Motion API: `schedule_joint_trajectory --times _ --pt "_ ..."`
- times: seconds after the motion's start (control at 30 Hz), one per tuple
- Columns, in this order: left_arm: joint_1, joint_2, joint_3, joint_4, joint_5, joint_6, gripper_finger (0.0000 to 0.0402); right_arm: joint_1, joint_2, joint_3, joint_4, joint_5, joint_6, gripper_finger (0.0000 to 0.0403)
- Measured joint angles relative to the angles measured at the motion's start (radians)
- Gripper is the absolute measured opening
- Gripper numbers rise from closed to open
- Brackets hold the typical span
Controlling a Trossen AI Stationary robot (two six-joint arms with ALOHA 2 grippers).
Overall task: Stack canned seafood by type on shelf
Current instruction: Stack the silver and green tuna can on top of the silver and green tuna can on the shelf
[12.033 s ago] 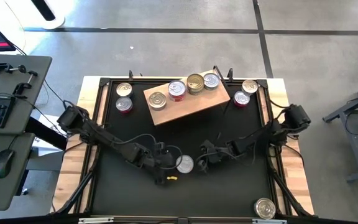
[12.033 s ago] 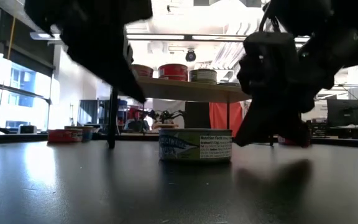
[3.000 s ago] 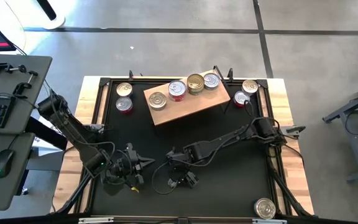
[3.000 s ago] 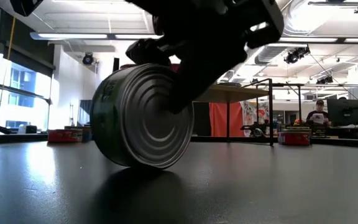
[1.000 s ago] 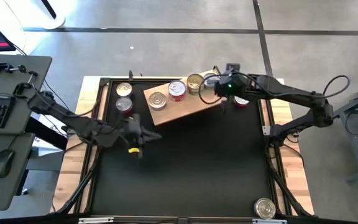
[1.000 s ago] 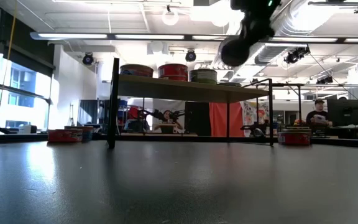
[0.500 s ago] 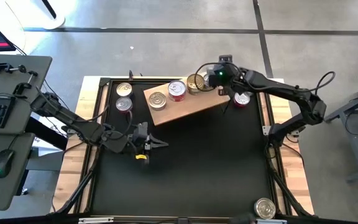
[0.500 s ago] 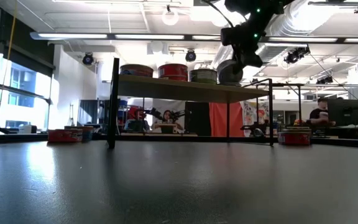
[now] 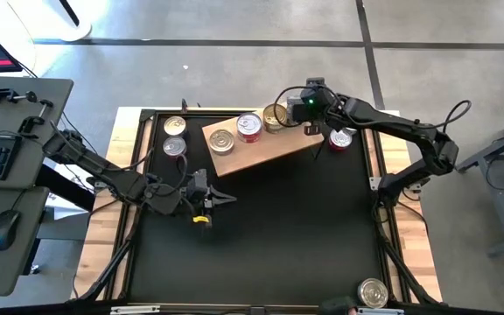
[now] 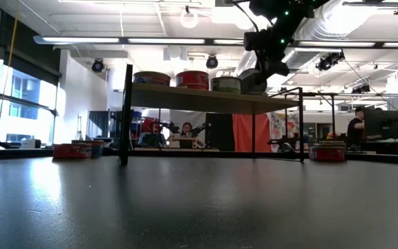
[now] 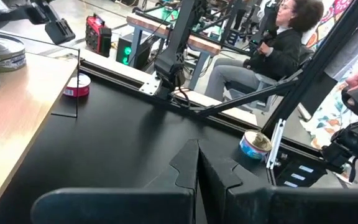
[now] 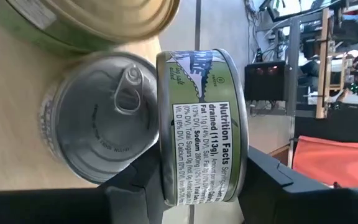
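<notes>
1. Your right gripper [image 9: 307, 108] is above the far right end of the shelf [image 9: 261, 150], which lies slantwise near the table's [image 9: 278, 236] far edge.
2. Its fingers are clamped on a green-labelled can [image 12: 201, 127] held on edge, just above a silver-lidded can [image 12: 101, 127] that stands on the shelf; in the right wrist view you cannot tell whether the two touch.
3. A gold-lidded can [image 9: 275, 116] stands beside them on the shelf, then a red-sided can [image 9: 249, 126], then another gold-lidded one [image 9: 221, 141] towards the shelf's left end.
4. Two cans [image 9: 174, 137] sit off the shelf near the table's far left corner, one red-sided can [image 9: 340, 138] shows near the far right corner, and one can [image 9: 373, 292] sits at the near right corner.
5. Your left gripper [image 9: 221, 199] is low over the left half of the table, fingers pressed together and empty.
6. A person [image 11: 272, 50] sits beyond the table's edge.
</notes>
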Motion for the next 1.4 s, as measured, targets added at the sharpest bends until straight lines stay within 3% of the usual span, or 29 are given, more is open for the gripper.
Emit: schedule_joint_trajectory --times 0.43,0.83,1.17,1.4 --pt "-0.001 0.000 0.000 -0.005 0.003 -0.016 0.0000 0.001 0.034 0.002 0.069 0.008 0.004 0.0143" --pt "-0.002 0.000 0.000 -0.013 0.004 -0.019 0.0000 0.001 0.034 0.001 0.072 0.087 0.007 0.0143" --pt "-0.002 0.000 0.000 -0.013 0.005 -0.028 0.0000 0.001 0.034 0.001 0.074 0.061 0.046 0.0143" --pt "-0.001 0.000 0.000 -0.013 0.005 -0.035 0.0000 0.001 0.033 0.001 0.074 -0.016 0.045 0.0143"
